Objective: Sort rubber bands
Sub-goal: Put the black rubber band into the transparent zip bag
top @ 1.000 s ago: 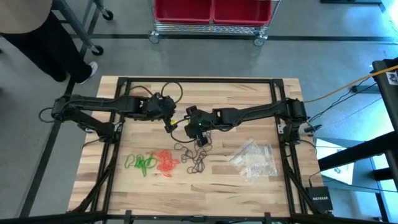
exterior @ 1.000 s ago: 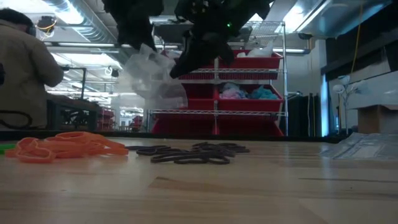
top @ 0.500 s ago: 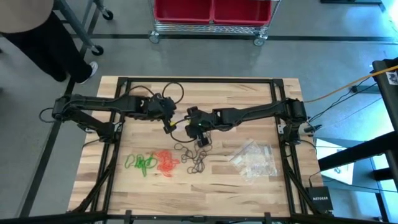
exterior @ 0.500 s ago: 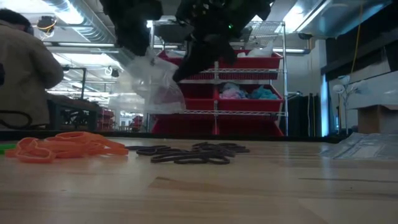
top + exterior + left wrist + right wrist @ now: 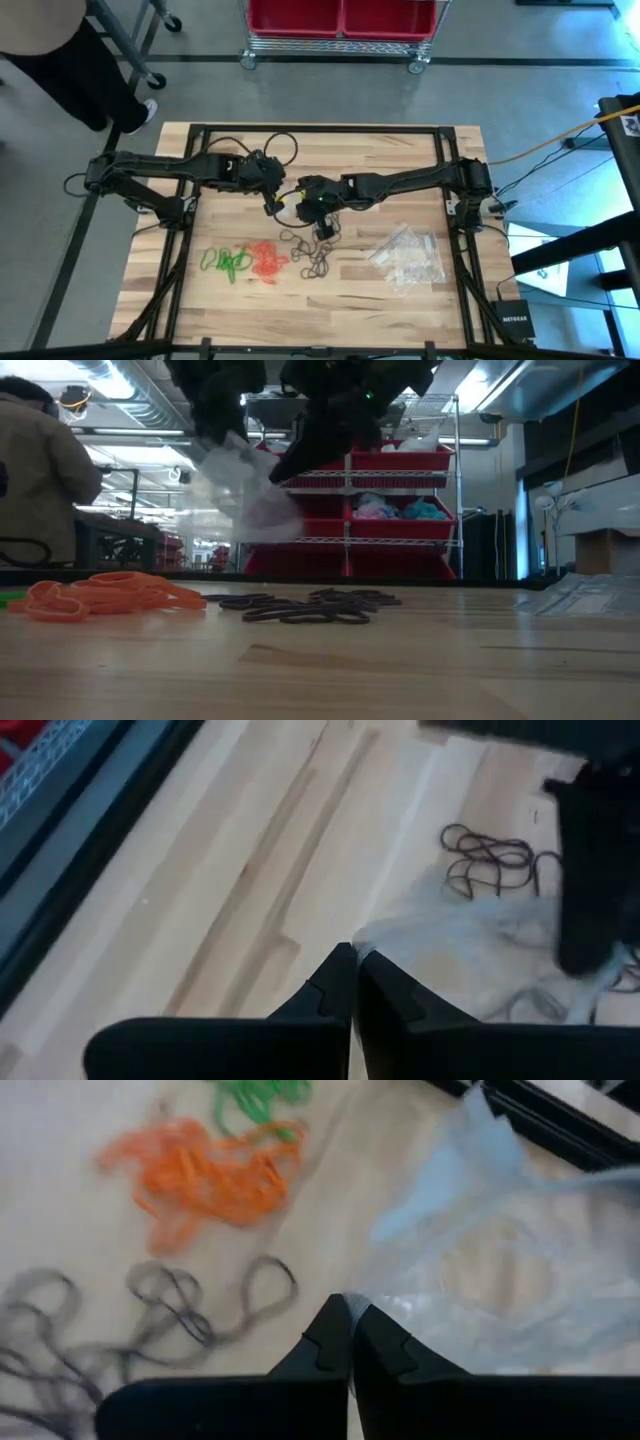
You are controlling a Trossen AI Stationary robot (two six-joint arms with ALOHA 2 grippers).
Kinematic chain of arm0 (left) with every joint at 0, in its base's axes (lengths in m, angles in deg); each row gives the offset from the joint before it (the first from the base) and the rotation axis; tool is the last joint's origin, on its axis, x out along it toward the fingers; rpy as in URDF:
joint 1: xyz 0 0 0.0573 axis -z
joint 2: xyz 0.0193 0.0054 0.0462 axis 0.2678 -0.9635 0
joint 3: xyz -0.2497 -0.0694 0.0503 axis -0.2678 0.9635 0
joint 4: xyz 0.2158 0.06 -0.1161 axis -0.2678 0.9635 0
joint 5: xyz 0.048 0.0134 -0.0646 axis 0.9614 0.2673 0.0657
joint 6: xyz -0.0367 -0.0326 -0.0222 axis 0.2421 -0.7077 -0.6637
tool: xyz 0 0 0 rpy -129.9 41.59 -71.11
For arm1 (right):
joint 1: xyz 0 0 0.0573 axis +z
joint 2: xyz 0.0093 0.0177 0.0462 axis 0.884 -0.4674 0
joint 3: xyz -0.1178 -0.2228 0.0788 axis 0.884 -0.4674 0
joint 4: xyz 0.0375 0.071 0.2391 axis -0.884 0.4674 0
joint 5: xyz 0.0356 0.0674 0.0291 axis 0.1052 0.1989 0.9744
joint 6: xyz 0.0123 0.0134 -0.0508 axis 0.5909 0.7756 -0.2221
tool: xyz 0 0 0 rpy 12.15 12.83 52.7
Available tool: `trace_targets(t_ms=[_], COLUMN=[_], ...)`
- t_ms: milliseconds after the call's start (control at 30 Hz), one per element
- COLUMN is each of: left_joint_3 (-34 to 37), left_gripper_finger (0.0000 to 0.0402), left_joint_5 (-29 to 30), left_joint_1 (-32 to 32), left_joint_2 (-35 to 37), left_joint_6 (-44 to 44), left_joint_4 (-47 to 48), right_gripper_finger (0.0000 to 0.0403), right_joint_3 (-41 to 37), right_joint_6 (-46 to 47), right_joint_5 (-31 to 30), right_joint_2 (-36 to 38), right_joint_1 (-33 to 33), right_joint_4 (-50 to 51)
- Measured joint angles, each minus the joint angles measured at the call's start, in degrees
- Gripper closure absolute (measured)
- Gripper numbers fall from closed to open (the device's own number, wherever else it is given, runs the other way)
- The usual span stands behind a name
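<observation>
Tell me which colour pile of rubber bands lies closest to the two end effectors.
The black rubber bands: they lie just below the left end effector and right end effector in the high view. The orange pile and green pile sit farther left.

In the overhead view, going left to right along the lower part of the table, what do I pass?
Green rubber bands → orange-red rubber bands → black rubber bands → pile of clear plastic bags.
</observation>
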Motion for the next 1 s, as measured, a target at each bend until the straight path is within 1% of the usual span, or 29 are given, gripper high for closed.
trace_targets(t_ms=[67,100,167,267,367,433,600,767,833,933,1000], left_joint_3=[0.0,0.0,0.0,0.0,0.0,0.0,0.0,0.0,0.0,0.0,0.0], left_gripper_finger=[0.0402,0.0402,0.0402,0.0402,0.0402,0.0402,0.0402,0.0402,0.0402,0.0402,0.0402], left_joint_5=[1.5,1.9,1.2,-0.1,0.2,0.4,0.1,0.0,0.0,0.0,0.4], left_joint_1=[-0.1,-0.2,-0.3,0.3,0.9,1.1,1.2,1.1,1.1,1.2,1.2], left_joint_2=[0.4,0.5,0.5,-0.3,-0.7,-0.7,-0.7,-0.8,-0.8,-0.8,-0.7], left_joint_6=[-0.4,-1.1,-1.8,-0.7,-0.9,-1.3,-1.5,-1.4,-0.9,-0.8,-0.8], left_joint_4=[2.0,2.8,2.4,-1.3,-4.0,-3.7,-3.9,-3.9,-3.9,-3.9,-3.8], right_gripper_finger=[0.0403,0.0403,0.0403,0.0403,0.0402,0.04,0.0396,0.0401,0.0402,0.0402,0.0402], right_joint_3=[0.5,0.6,0.6,0.4,1.4,2.8,8.9,15.9,18.1,19.7,18.9], right_joint_6=[1.9,2.2,1.8,2.0,5.9,9.5,10.5,8.4,7.5,7.3,7.8], right_joint_5=[4.0,4.9,4.3,2.7,1.2,0.8,0.3,0.3,-0.7,0.3,1.3], right_joint_2=[0.0,0.1,0.1,0.1,0.1,0.2,0.3,0.3,0.4,0.4,0.4], right_joint_1=[-0.5,-0.7,-0.8,-0.2,-0.6,-0.6,-0.6,0.2,0.6,0.5,0.1], right_joint_4=[2.0,3.5,5.7,4.9,4.5,4.6,13.3,20.8,21.9,23.8,24.5])
